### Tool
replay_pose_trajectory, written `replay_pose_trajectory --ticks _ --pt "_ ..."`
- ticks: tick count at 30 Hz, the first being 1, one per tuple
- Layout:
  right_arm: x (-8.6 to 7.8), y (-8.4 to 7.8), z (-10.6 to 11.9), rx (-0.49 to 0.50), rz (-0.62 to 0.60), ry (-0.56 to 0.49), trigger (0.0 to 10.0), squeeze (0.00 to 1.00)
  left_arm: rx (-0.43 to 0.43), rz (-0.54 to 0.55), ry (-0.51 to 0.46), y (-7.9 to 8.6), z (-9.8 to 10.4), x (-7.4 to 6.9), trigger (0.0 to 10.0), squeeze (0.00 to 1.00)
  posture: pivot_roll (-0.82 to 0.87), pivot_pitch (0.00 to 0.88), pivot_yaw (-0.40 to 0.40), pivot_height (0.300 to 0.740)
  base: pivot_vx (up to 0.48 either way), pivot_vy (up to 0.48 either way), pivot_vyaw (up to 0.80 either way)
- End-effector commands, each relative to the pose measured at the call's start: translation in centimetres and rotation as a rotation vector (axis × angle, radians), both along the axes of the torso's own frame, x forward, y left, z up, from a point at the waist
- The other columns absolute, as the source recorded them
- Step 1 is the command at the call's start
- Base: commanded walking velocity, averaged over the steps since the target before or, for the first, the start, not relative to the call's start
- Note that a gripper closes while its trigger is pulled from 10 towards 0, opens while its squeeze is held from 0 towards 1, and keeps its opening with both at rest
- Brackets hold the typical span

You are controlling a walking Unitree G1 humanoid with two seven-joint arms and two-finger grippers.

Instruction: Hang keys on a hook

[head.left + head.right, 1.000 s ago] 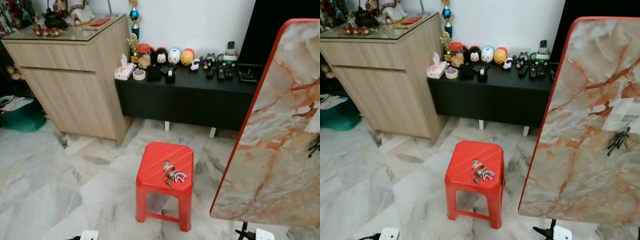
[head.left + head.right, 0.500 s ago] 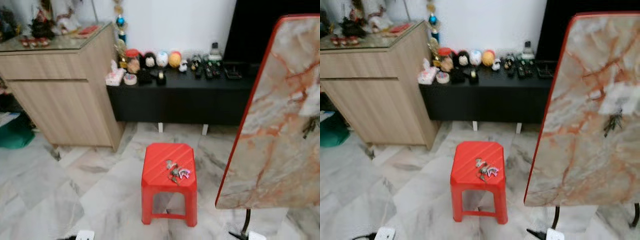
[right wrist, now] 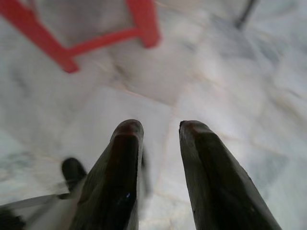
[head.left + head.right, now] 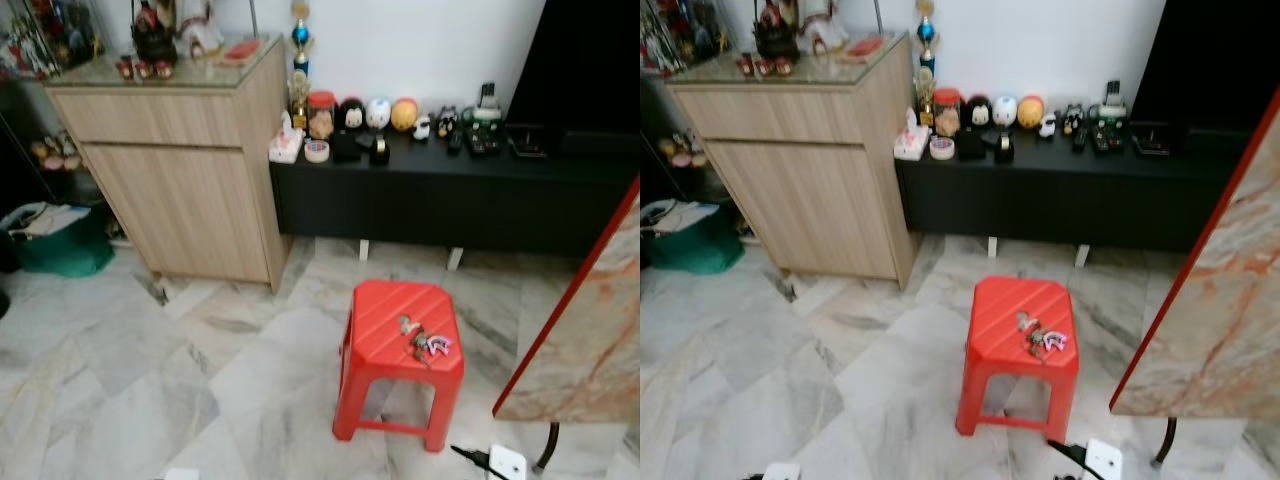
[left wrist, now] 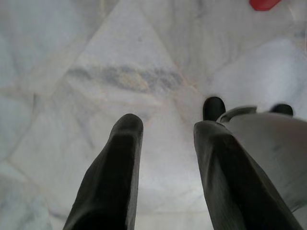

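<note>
On top of the red plastic stool [image 4: 402, 330], toward its near-right corner, lies the bunch of keys [image 4: 423, 344], at roughly five o'clock from the middle of the head view. At three o'clock stands the marble-patterned board [image 4: 590, 340] with its red edge, tilted on a thin stand. No hook can be made out on the part of it showing now, and that is the first worry: the target may have to be found again before any hanging can start.

Second worry: the keys are a loose, jumbled cluster on a ribbed seat, so a grab from above could pinch only one tag and let the rest dangle or slip. A cable and a white piece of the robot's own right arm show by the stool's near-right foot, above the marble floor.

Now the arms. The left gripper [image 5: 165, 127] points down at bare floor tiles, fingers parted a moderate gap, nothing between them. The right gripper [image 3: 155, 129] hangs likewise, fingers a little closer together yet clearly apart, holding nothing, with the stool's legs blurred beyond it.
</note>
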State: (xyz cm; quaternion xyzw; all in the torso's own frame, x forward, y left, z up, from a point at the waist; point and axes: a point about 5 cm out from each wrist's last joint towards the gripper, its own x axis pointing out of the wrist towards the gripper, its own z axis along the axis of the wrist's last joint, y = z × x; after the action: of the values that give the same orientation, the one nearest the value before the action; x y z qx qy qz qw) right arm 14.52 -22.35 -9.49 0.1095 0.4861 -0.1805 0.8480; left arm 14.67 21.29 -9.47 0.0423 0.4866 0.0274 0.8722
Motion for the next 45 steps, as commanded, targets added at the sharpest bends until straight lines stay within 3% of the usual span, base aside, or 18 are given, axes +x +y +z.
replay_pose_trajectory --ticks 1,12,23,45 --pt "0.0 -0.1 0.0 0.003 -0.016 -0.001 10.0 0.0 -0.002 0.022 0.008 0.0 0.0 -0.1 10.0 0.0 0.03 0.0 0.005 0.74 0.0 0.0 0.0" --pt "-0.1 1.5 -0.4 0.025 0.039 0.016 10.0 0.0 -0.018 0.088 -0.009 1.1 0.3 0.3 10.0 0.0 0.01 0.0 0.015 0.74 0.0 0.0 0.0" --pt "-0.3 1.2 -0.3 0.035 0.029 0.011 10.0 0.0 -0.031 0.092 -0.012 0.9 0.2 0.1 10.0 0.0 0.04 0.0 -0.003 0.74 0.0 0.0 0.0" --pt "-0.7 1.2 -0.5 0.052 0.015 0.012 10.0 0.0 -0.038 0.095 -0.013 1.0 0.2 0.0 10.0 0.0 0.04 0.0 0.004 0.74 0.323 0.0 -0.02"
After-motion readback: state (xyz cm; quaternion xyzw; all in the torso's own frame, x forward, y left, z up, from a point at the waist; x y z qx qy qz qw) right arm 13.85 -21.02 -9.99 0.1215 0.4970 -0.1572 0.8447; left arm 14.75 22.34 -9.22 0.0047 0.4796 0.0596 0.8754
